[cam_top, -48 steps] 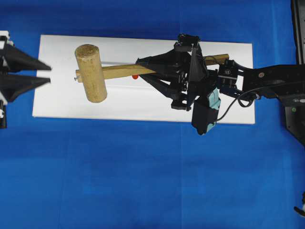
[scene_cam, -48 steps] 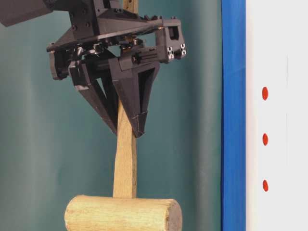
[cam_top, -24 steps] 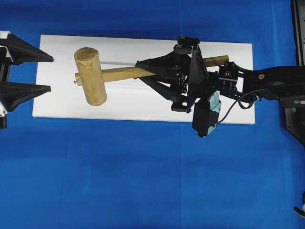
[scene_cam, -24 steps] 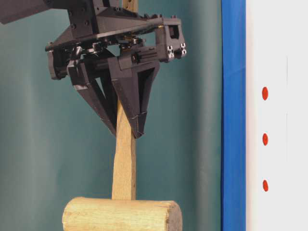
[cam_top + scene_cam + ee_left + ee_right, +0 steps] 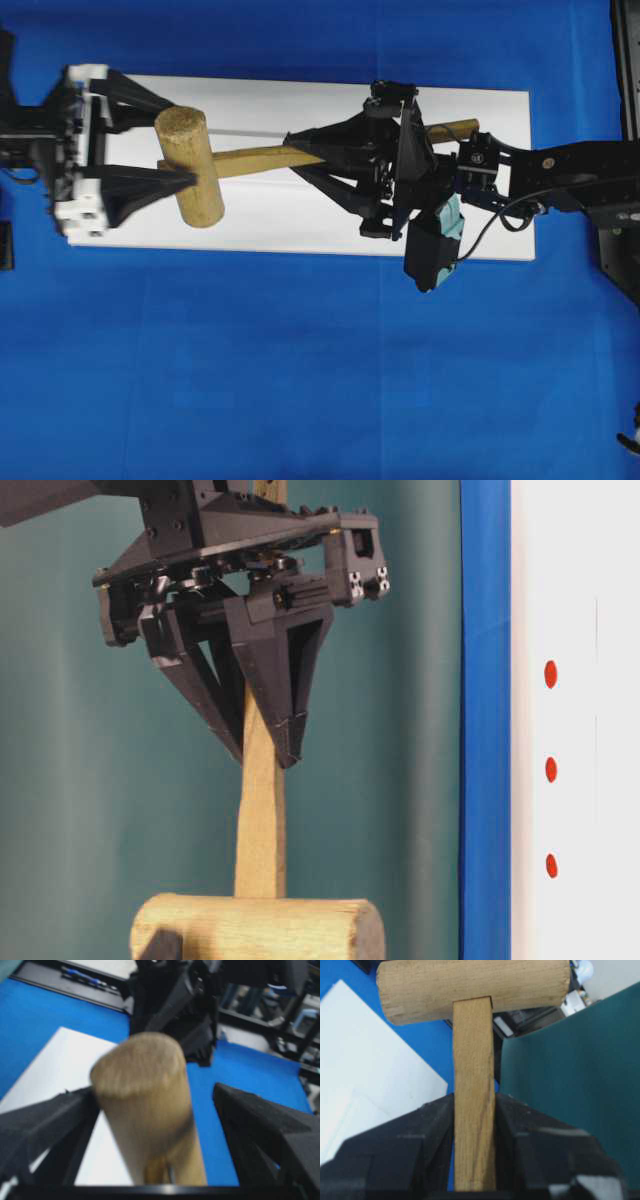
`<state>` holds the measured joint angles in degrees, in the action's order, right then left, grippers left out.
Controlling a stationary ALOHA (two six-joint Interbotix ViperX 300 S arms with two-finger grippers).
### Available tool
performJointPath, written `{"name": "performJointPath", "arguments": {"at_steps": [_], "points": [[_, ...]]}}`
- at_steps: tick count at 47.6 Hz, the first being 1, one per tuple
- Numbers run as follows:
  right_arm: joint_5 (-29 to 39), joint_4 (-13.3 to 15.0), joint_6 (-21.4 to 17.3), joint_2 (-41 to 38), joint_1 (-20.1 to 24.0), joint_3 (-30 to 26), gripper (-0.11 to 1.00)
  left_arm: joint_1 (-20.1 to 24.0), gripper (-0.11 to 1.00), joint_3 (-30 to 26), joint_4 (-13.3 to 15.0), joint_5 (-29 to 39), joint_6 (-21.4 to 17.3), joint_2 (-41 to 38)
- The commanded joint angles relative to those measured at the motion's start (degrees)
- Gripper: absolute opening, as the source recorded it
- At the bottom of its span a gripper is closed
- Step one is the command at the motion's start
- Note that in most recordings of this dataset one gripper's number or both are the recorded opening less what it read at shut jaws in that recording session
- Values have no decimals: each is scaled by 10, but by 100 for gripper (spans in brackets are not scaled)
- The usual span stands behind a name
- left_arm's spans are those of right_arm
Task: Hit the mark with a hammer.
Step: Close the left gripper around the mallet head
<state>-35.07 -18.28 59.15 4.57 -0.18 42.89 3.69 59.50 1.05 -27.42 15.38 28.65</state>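
Right gripper (image 5: 300, 152) clamped on hammer (image 5: 190, 165) handle, left gripper (image 5: 170, 140) spread wide, flanking its head, blue cloth (image 5: 300, 380) around

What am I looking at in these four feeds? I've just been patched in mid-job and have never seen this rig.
It is a robot with two arms over a blue table. One feed looks straight down, one looks along the table, and each wrist carries its own camera. A white board lies on the table; the table-level feed shows three red dots on it. The right gripper is shut on the handle of the wooden hammer and holds it over the board. The left gripper is open, with one finger on each side of the hammer's head; the frames do not settle contact.
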Motion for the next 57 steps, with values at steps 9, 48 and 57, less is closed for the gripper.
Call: {"name": "performJointPath", "arguments": {"at_steps": [9, 48, 57], "points": [[-3, 0, -2, 20, -2, -18, 10, 1, 93, -51, 1, 11, 8, -49], [40, -2, -5, 28, -3, -21, 10, 6, 44, -51, 0, 36, 40, -49], [63, -12, -5, 33, -4, -25, 17, 6, 44, -51, 0, 36, 40, -48]]}}
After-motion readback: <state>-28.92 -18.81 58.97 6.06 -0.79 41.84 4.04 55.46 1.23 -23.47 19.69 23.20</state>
